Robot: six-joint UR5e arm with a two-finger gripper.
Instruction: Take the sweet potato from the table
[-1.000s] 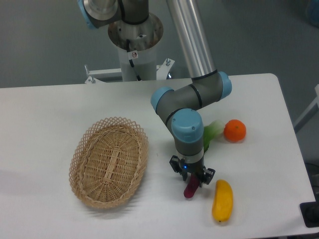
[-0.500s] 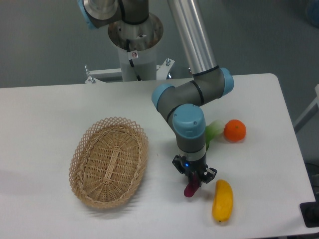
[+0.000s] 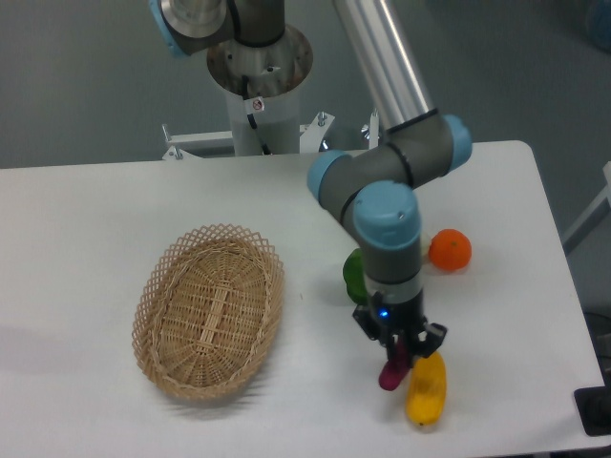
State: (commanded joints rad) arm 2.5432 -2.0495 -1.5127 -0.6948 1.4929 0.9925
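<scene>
Claw: your black two-finger gripper [image 3: 399, 351] points down at the near right part of the table, and its fingers are closed narrow on the upper end of the small dark magenta sweet potato [image 3: 391, 373].
Sweet potato: it stands steeply tilted under the claw; you cannot tell if its lower tip touches the white tabletop [image 3: 86, 219] or is just above it.
Neighbour on the right: the yellow-orange oblong fruit [image 3: 426, 387] lies just beside the sweet potato, and from this view the two look to be touching.
Behind the arm: a leafy green vegetable [image 3: 354, 275] shows partly at the left of the grey and blue wrist; the round orange [image 3: 450, 250] lies at the right, well apart from the claw.
Left side: the oval woven wicker basket [image 3: 208, 309] lies well apart from the claw, with bare white surface between them.
Edges: the claw is near the front edge of the table; the right edge is farther, with bare surface past the yellow fruit.
</scene>
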